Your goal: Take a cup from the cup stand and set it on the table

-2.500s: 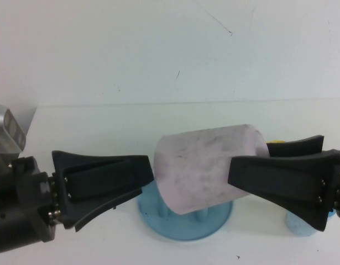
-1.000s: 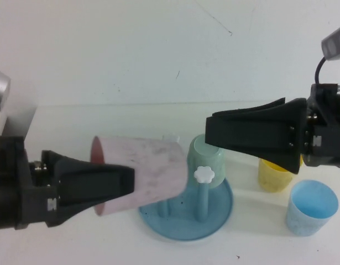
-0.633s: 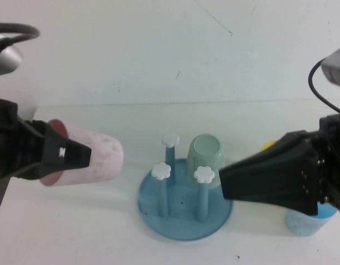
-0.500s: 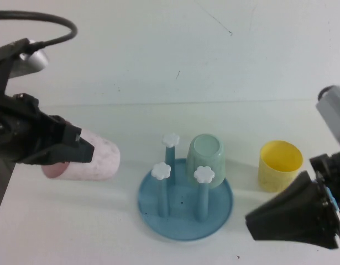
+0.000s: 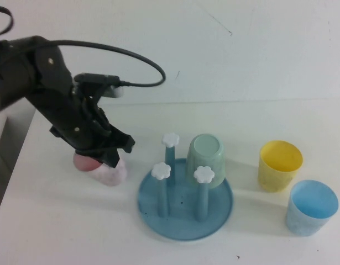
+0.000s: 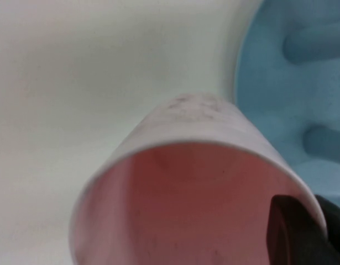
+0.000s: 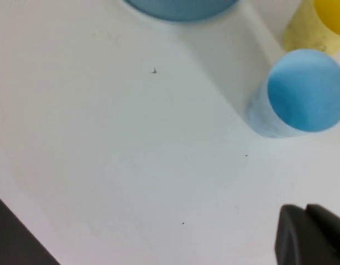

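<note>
Lowered leftward, the left end effector [image 5: 106,157] clamps the cup [image 5: 103,170] at the table [image 5: 59,221]; right end effector [image 7: 310,234] closed, empty.

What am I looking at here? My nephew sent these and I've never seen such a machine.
A two-armed robot at a white table. One picture looks down from above; the other two come from cameras on its wrists. The left gripper, shut on a pink cup, is setting it down left of the blue cup stand, where a green cup sits upside down. Yellow and blue cups stand on the right. The right gripper, shut and holding nothing, hangs above the table near the blue cup.
</note>
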